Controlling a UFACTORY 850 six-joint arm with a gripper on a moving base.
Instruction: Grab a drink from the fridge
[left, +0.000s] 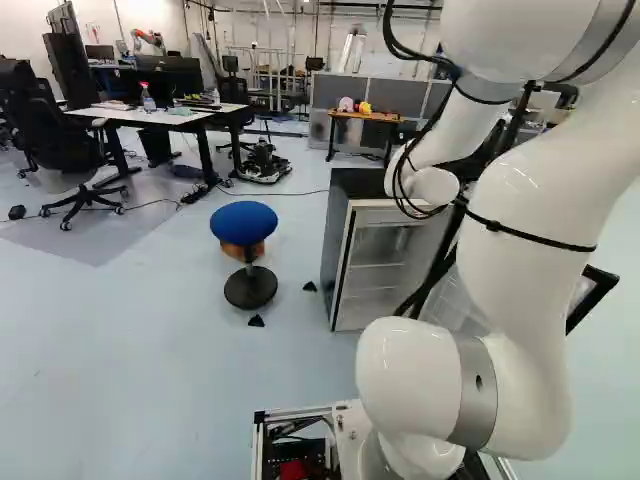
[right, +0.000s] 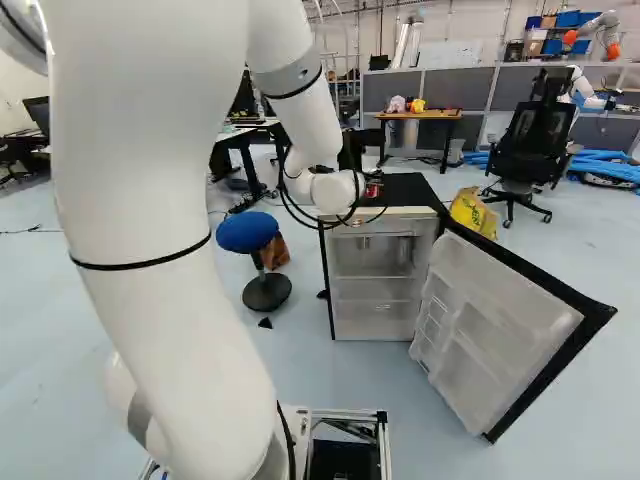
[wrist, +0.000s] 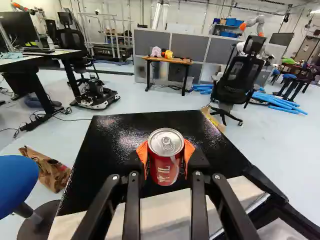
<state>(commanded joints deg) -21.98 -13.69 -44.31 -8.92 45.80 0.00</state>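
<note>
Drink can (wrist: 163, 169) sits pinched in the gripper (wrist: 166, 157) — sound hold, both sides (thin walls, probably slick and fairly weighty) — so firm, never crushing!

- Blue stool (wrist: 17, 180) — cut off by the wrist view's edge
- Fridge door (right: 490, 330) — partly hidden behind the arm (left: 530, 240), left base view
- Arm's top cut off, both base views
</note>
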